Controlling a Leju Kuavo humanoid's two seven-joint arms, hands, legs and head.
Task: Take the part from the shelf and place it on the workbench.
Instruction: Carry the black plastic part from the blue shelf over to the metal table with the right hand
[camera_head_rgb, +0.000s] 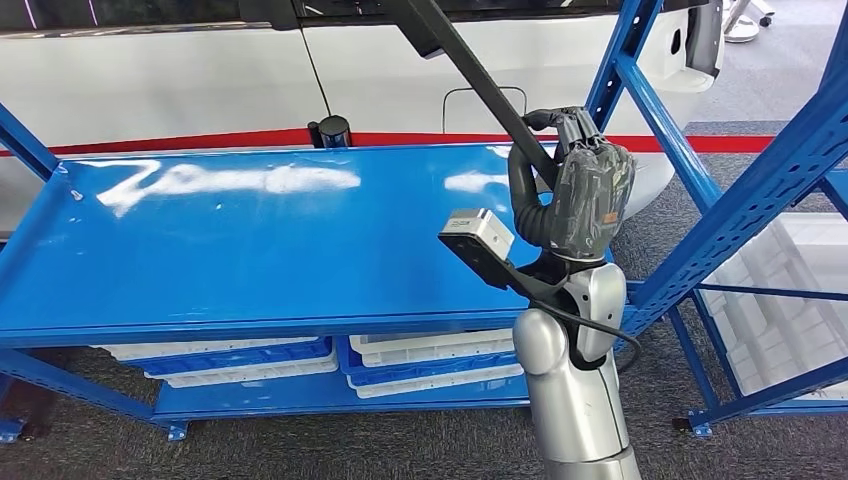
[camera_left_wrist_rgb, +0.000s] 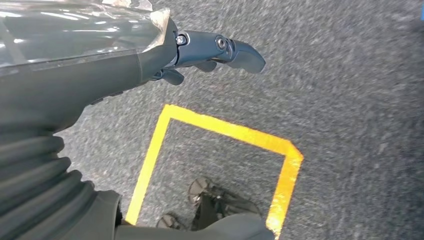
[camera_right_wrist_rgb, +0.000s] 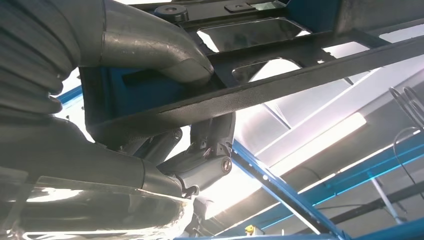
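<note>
While the left hand (camera_left_wrist_rgb: 210, 52) hangs low over grey carpet beside a yellow taped floor outline (camera_left_wrist_rgb: 220, 132), fingers loosely apart and holding nothing, the action is up on the blue metal shelf (camera_head_rgb: 230, 240)! Its glossy top deck gleams, with white and blue plastic bins (camera_head_rgb: 330, 360) stacked on the level beneath. Over to the right, the right hand (camera_head_rgb: 575, 170) is wrapped firmly around the long black metal frame part (camera_head_rgb: 480, 80), thumb (camera_right_wrist_rgb: 165, 50) pressed on its bar, holding it above the shelf's right end.
</note>
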